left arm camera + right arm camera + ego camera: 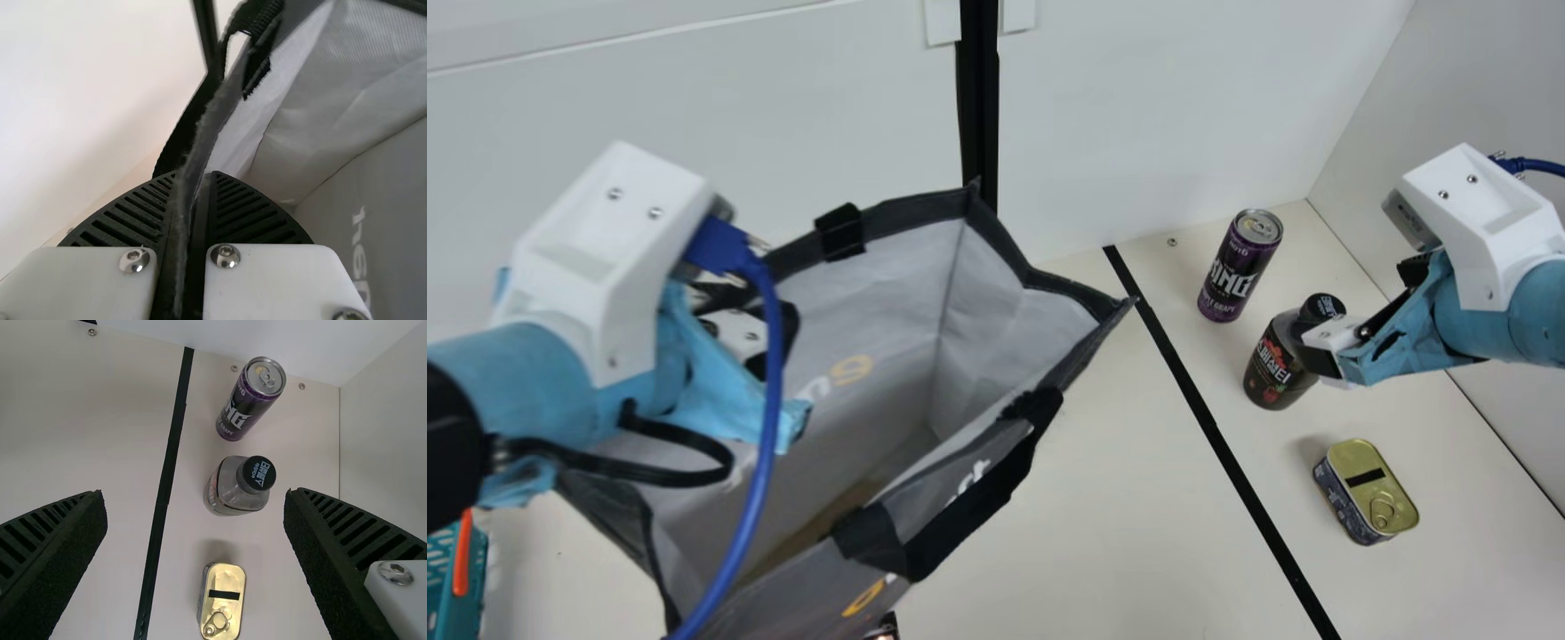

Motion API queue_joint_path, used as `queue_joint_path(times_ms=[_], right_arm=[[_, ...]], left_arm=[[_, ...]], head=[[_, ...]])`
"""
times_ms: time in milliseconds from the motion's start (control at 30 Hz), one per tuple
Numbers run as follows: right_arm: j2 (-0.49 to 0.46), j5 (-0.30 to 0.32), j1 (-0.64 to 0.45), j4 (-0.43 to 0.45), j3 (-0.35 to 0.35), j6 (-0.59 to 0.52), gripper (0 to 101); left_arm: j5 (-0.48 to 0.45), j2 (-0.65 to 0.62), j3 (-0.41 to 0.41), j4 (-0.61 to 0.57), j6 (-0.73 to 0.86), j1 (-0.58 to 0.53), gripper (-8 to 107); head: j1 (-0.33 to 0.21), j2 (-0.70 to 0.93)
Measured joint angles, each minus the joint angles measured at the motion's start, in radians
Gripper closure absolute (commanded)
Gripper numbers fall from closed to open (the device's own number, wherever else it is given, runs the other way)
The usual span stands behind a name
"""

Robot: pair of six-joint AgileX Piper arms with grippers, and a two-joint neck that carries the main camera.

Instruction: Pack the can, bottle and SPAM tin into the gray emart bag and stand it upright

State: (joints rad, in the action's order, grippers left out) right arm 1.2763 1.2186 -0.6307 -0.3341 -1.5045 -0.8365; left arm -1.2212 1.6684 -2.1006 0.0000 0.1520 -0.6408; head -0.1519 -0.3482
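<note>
Gray emart bag and its three goods.
The can (1239, 267) stands near the far right corner of the table (1103, 498); the bottle (1267, 369) and SPAM tin (1367, 492) follow along the right edge. Right gripper (1365, 324): angled downward, fingers spread. Left gripper (758, 342): tilted down at the open-mouthed gray emart bag (983, 302), pinching its rim, apparently near a handle.

- Purple can (1234, 276), upright on desk, upper right
- Black-capped bottle (1267, 372), upright, right
- Gold-lidded SPAM tin (1371, 489), lower right
- Gray bag (983, 311), mouth open, left of centre
</note>
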Motion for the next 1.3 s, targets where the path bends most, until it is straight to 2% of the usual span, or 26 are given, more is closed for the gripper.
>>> queue_joint_path(times_ms=[367,700,1000,1300], right_arm=[[0.0,0.0,0.0,0.0,0.0,0.0,6],[0.0,0.0,0.0,0.0,0.0,0.0,6],[0.0,0.0,0.0,0.0,0.0,0.0,6],[0.0,0.0,0.0,0.0,0.0,0.0,6]], left_arm=[[0.001,-0.083,0.019,0.18,-0.124,0.069,107],[0.001,-0.14,0.049,0.416,-0.212,0.042,107],[0.056,-0.21,0.212,0.59,-0.336,-0.026,107],[0.086,-0.26,0.41,0.666,-0.476,-0.093,107]], head=[[0.0,0.0],[0.0,0.0],[0.0,0.002],[0.0,0.002]])
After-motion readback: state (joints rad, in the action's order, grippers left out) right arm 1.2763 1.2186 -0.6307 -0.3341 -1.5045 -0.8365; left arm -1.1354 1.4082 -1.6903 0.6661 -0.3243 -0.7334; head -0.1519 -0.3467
